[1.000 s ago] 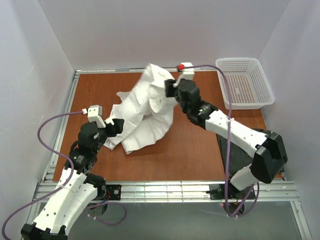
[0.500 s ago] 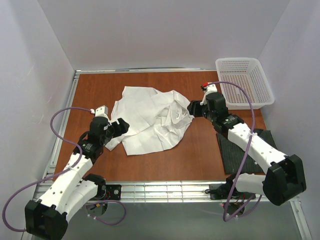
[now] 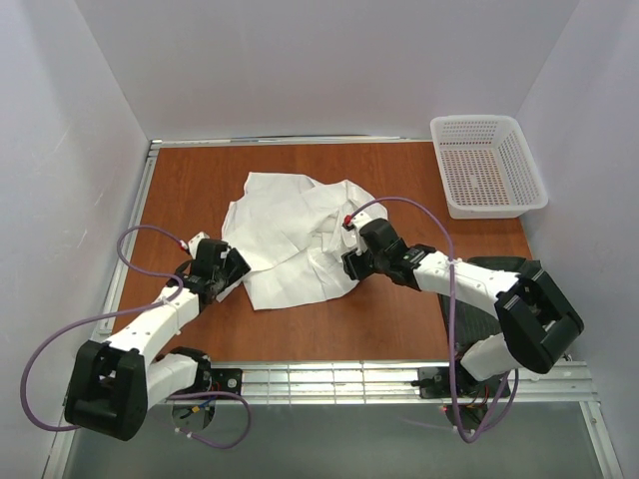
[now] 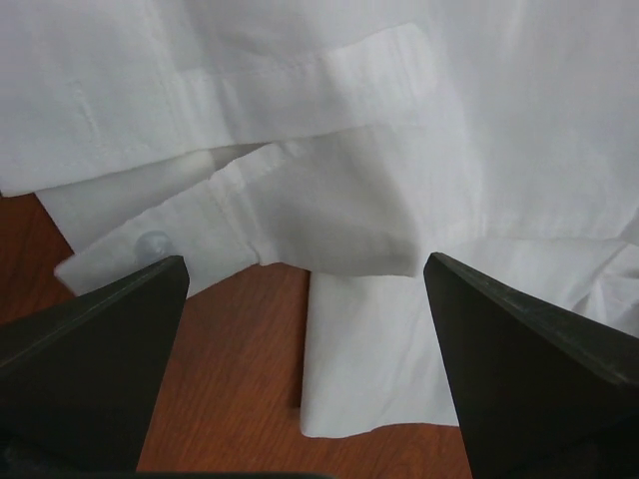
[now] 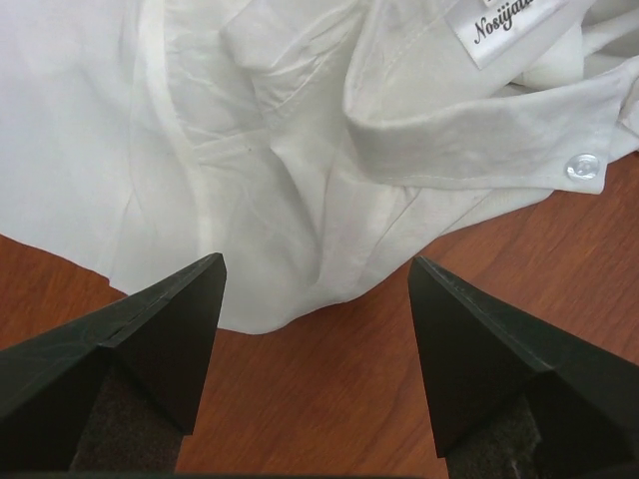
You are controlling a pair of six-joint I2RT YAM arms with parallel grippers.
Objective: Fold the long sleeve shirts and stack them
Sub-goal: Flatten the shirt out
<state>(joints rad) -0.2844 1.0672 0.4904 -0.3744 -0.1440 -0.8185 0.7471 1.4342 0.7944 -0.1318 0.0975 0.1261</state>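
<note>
The left gripper (image 3: 224, 267) has its jaws wide apart and holds nothing. It sits low at the near-left edge of the white shirt (image 3: 300, 232), just short of a buttoned cuff (image 4: 190, 228). The right gripper (image 3: 351, 261) is also parted and empty, at the shirt's near-right edge, close to the labelled collar (image 5: 469, 140). The white shirt lies crumpled and unfolded at mid-table (image 3: 190, 190). The dark charcoal shirt (image 3: 462, 319) lies flat at near right, partly under the right arm. A white mesh basket (image 3: 497, 208) stands at the far-right corner.

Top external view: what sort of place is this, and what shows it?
Probably a robot workcell: plain white walls enclose a brown table, with left arm and right arm bolted at its near edge.
</note>
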